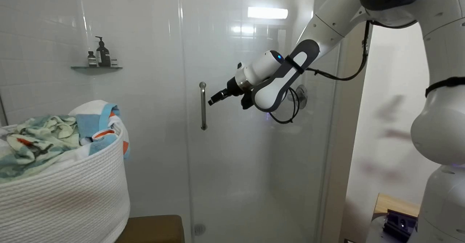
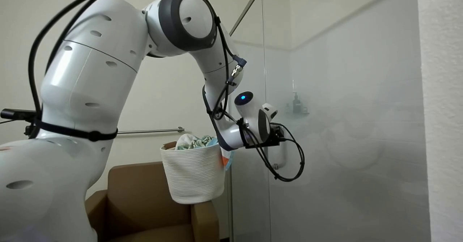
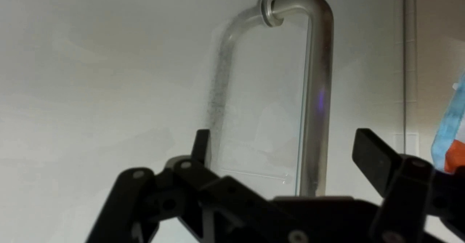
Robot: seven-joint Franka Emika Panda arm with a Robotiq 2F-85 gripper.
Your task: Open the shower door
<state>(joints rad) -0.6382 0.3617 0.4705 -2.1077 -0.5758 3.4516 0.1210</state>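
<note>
The shower door (image 1: pixel 236 177) is a tall clear glass panel, its free edge slightly out of line with the neighbouring glass. A slim silver bar handle (image 1: pixel 203 106) stands upright near that edge. My gripper (image 1: pixel 210 102) reaches toward it from the right, a small gap apparent in that exterior view. In the wrist view, the handle (image 3: pixel 319 90) runs down between the widely spread fingers (image 3: pixel 377 161), closer to the right-hand one; neither touches it. Its lower end is hidden behind the gripper (image 3: pixel 285 148). A greyish second bar shape shows at the glass. The wrist hides the fingers in an exterior view.
A white woven basket (image 1: pixel 65 206) heaped with towels stands left of the door, by a brown armchair (image 2: pixel 148 195). Beyond the glass is a small corner shelf (image 1: pixel 96 68) with bottles. Black cables (image 2: pixel 289 179) loop below the wrist. A wall (image 2: pixel 441 126) borders the door's far side.
</note>
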